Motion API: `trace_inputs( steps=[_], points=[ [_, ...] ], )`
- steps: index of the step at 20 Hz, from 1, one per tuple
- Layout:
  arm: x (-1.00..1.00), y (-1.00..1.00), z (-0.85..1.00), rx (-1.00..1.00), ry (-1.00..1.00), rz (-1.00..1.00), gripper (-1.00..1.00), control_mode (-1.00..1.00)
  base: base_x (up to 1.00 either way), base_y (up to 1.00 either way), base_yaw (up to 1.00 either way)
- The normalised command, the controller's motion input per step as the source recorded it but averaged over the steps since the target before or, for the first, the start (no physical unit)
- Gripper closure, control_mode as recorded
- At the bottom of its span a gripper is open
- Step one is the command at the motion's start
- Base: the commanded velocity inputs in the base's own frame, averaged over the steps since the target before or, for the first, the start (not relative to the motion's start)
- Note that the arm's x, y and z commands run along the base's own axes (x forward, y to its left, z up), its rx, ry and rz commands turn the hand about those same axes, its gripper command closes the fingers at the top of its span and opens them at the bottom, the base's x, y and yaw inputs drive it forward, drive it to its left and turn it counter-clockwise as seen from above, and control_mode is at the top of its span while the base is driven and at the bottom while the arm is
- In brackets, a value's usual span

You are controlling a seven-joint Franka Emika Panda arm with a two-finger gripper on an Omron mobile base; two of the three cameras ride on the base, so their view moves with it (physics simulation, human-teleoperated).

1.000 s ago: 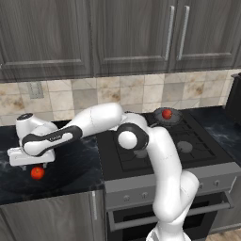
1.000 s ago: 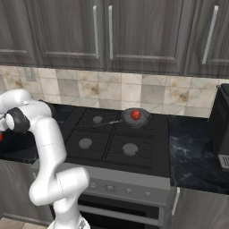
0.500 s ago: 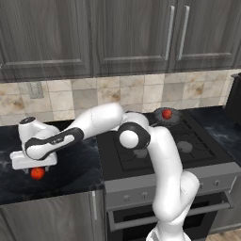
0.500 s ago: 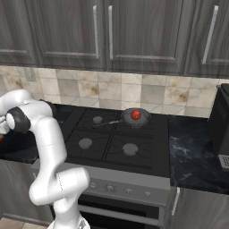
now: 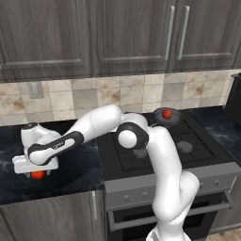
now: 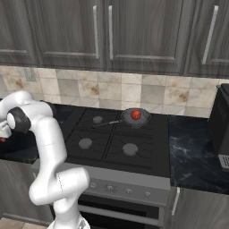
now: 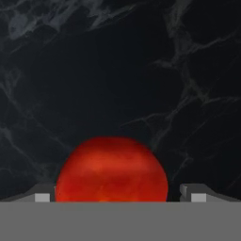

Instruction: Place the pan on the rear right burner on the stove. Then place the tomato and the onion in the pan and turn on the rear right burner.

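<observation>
Pincer (image 7: 111, 196): we log it spread wide, low over dark counter (image 5: 70, 174) left of stove (image 6: 147, 147), straddling red ball (image 7: 111, 172), nothing gripped yet. We cannot tell by colour whether this ball is tomato or onion.
Pan (image 6: 135, 117): on rear right burner, done.
Second red ball (image 6: 136, 115): inside pan, done.
Left, by our reckoning: grasp counter ball, carry to pan, turn burner knob.

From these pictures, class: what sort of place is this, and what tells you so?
A rendered home kitchen, most likely. A black gas stove with a pan on its rear right burner, dark cabinets above a tiled wall, and a dark marble counter.
</observation>
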Motion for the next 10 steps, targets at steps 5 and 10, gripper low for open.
trace_inputs(
  steps=[5,10],
  points=[
    [0.13,0.04,-0.21,0.0,0.0,0.0,1.0,-1.0,0.0,0.0,0.0],
    [0.0,0.04,-0.04,0.0,-0.01,0.0,1.0,-1.0,0.0,0.0,0.0]
  ],
)
